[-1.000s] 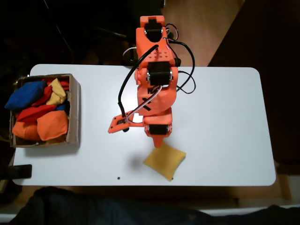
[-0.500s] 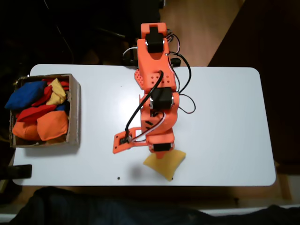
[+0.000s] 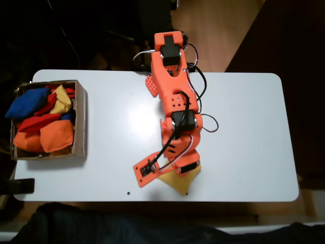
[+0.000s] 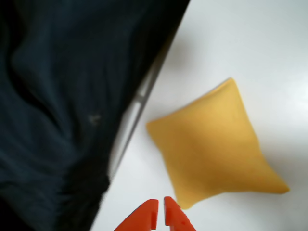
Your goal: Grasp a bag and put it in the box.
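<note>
The white table (image 3: 244,127) carries the orange arm (image 3: 175,101), which reaches toward the near edge, and far off to the left in the fixed view sits the cardboard box (image 3: 80,119), full of blue, red, orange and yellow bags. The yellow bag (image 4: 214,147) lies flat on the table near its edge, just ahead of the fingers (image 4: 160,216) in the wrist view. The fingers are closed tip to tip, holding nothing, with the bag just beyond their tips.

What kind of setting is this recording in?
Likely a home or hobby room: a small white table over wood flooring, an orange arm, and a cardboard box of bean bags.
</note>
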Motion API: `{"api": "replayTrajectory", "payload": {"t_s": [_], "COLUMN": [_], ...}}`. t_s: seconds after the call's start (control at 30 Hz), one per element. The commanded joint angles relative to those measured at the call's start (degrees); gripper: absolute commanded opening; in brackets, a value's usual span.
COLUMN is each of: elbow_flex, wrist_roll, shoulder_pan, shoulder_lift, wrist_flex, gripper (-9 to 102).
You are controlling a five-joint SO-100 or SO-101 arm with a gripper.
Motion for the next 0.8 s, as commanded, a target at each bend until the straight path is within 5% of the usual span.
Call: {"api": "replayTrajectory", "payload": {"t_s": [0.0, 0.77], "elbow_flex": [-2.81, -12.48], "wrist_roll": [-1.58, -7.21], "shoulder_pan": [-0.7, 0.26], "shoulder_lift": [-0.26, -8.7], "wrist_flex": [-0.18, 2.55], "gripper": [2, 2]}}
